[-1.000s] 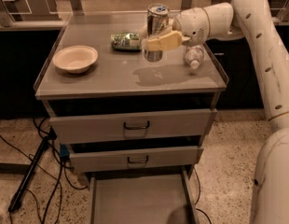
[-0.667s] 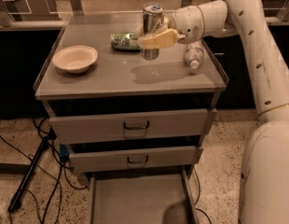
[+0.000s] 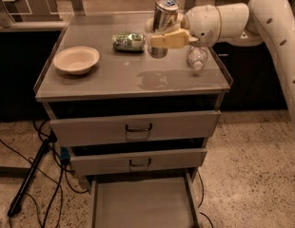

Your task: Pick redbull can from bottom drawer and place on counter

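Grey counter [image 3: 114, 80], camera view: gripper [image 3: 159, 38] clamps the upright redbull can [image 3: 165, 13] aloft right of the middle beside the clear bottle [image 3: 197, 57], bottom drawer [image 3: 142, 203] open; judged placing step, next needing a straight descent before release.

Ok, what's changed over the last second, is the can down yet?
Not down. The pincer stays shut on the redbull can above the counter. The can has risen slightly, and the arm's lower section has left the bottom right of the view. The bowl, green packet, clear bottle and open bottom drawer are unchanged.
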Available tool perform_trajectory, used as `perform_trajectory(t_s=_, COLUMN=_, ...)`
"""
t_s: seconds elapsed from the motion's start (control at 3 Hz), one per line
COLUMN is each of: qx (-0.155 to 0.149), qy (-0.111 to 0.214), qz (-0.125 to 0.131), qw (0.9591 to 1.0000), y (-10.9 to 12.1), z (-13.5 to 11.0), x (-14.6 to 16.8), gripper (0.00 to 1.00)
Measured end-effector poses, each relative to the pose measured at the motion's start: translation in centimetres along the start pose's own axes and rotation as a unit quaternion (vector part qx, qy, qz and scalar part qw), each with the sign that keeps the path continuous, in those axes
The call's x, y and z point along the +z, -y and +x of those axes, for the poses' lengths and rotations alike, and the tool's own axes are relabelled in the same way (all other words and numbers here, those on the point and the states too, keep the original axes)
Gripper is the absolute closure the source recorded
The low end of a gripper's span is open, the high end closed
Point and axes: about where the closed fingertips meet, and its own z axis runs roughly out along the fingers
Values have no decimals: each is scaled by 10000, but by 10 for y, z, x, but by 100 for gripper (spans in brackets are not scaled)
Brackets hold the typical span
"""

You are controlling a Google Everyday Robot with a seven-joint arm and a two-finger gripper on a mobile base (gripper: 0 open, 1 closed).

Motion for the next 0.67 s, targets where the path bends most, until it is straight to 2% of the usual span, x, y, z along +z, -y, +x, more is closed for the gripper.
perform_trajectory(t_s=0.33, qx=-261, qy=104, qz=852, qw=9960, y=-27, z=-20, x=-17, gripper=100)
perform_trajectory(t_s=0.67, qx=-124, qy=44, qz=1018, qw=9947, y=-26, z=-7, x=-25, gripper=100)
